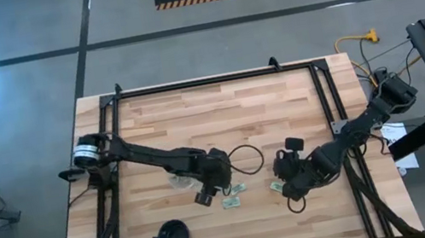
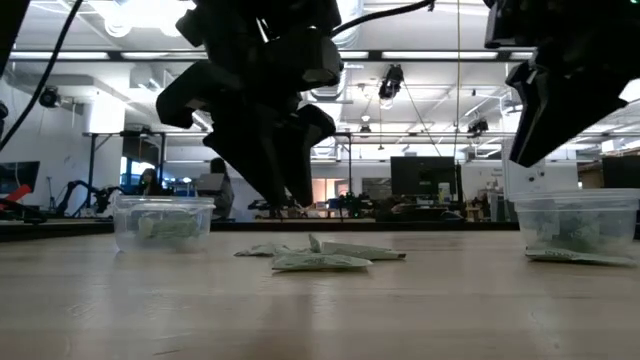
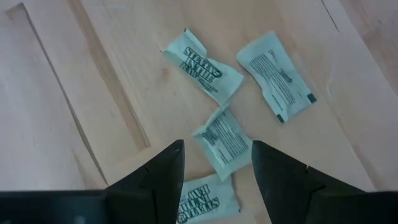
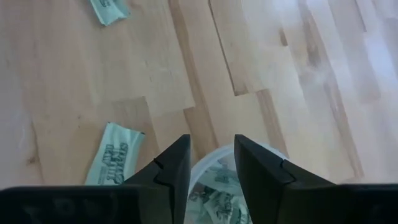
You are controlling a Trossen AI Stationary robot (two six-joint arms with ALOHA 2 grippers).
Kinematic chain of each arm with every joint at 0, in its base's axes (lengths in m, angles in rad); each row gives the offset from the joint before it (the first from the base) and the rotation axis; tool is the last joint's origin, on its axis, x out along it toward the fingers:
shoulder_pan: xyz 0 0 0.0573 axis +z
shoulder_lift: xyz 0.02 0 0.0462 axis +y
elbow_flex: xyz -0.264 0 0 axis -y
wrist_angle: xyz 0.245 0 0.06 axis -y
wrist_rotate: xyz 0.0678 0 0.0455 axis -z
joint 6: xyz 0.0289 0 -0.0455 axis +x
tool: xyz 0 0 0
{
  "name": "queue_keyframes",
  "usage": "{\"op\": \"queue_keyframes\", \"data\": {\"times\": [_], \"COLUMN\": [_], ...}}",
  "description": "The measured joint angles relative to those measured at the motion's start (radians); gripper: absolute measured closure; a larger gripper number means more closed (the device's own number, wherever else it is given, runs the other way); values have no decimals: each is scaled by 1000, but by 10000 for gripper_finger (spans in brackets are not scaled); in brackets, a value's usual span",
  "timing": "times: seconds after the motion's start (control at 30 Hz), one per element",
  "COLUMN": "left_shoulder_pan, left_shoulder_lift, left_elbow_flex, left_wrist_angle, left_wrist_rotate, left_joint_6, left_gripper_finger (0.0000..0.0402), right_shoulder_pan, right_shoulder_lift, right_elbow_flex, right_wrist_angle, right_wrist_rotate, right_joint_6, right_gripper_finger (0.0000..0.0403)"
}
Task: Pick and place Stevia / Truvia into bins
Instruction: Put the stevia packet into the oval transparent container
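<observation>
over the middle of the tabletop, the left end effector hangs just above a little scatter of packets, fingers spread with nothing between them, one packet sitting right in the gap. four packets show in its wrist view, lying flat and close together, a couple touching at the corners.

the right end effector is over its own cup, fingers parted with a gap and nothing visibly pinched. that cup already has packets in it, and one more packet lies on the wood just beside it. the other cup is near the left arm and also holds a few. a black cup sits near the front edge, apart from all this.

handling-wise, my guess: these things weigh basically nothing and they're soft paper, so they'll bend and slide on the wood rather than resist. no real height to grab, so i'd come straight down, straddle the short width near the middle and let the fingers scrape it up. biggest risk is probably snagging two at once where they touch, or just pushing one away.
</observation>
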Motion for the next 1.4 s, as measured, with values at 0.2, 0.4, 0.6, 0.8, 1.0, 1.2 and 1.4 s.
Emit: {"op": "queue_keyframes", "data": {"times": [0.2, 0.4, 0.6, 0.8, 1.0, 1.2, 1.4], "left_shoulder_pan": [0, 0, 0, 1, 1, 6, 8], "left_shoulder_lift": [20, 74, 99, 117, 147, 147, 147], "left_elbow_flex": [2, 31, 55, 55, 69, 71, 71], "left_wrist_angle": [8, 24, 19, 16, 17, 16, 16], "left_wrist_rotate": [2, 10, 10, 9, 7, 7, 7], "left_joint_6": [-5, -6, -6, -6, -6, -7, -6], "left_gripper_finger": [231, 231, 231, 231, 231, 248, 312], "right_shoulder_pan": [22, 34, 47, 51, 51, 51, 51], "right_shoulder_lift": [0, 0, -1, -1, -1, -1, -1], "right_elbow_flex": [-8, -5, -5, -5, -6, -8, -10], "right_wrist_angle": [3, 16, 21, 25, 26, 26, 27], "right_wrist_rotate": [0, 26, 26, 27, 27, 27, 27], "right_joint_6": [20, 18, 20, 20, 20, 20, 21], "right_gripper_finger": [299, 305, 303, 308, 317, 322, 319]}}
